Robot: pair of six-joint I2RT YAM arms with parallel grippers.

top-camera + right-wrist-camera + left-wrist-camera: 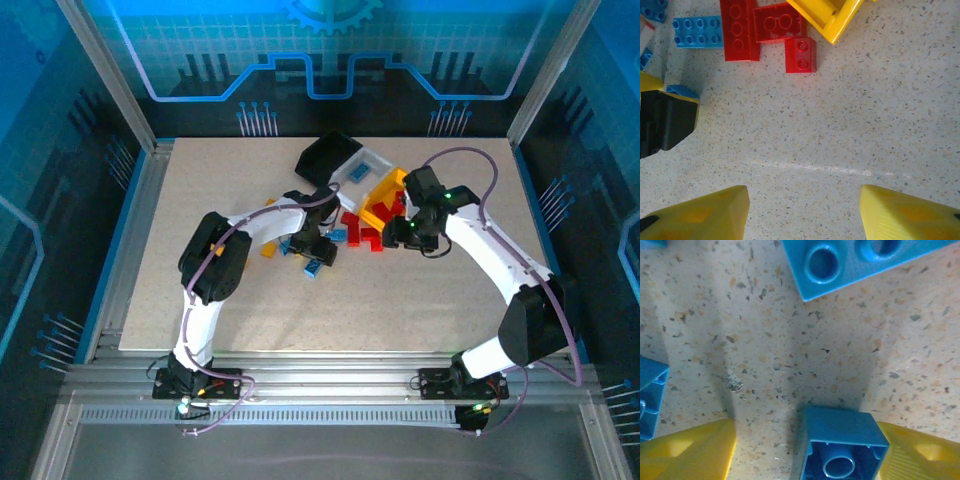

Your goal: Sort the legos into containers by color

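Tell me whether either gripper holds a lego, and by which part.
Nothing is held. The left gripper, open, flanks a blue brick; the right gripper is open above the table.

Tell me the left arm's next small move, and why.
Likely close the left end effector on the blue brick. The brick lies upside down between its fingers, up against one finger with a gap to the other, so it does not look gripped yet.
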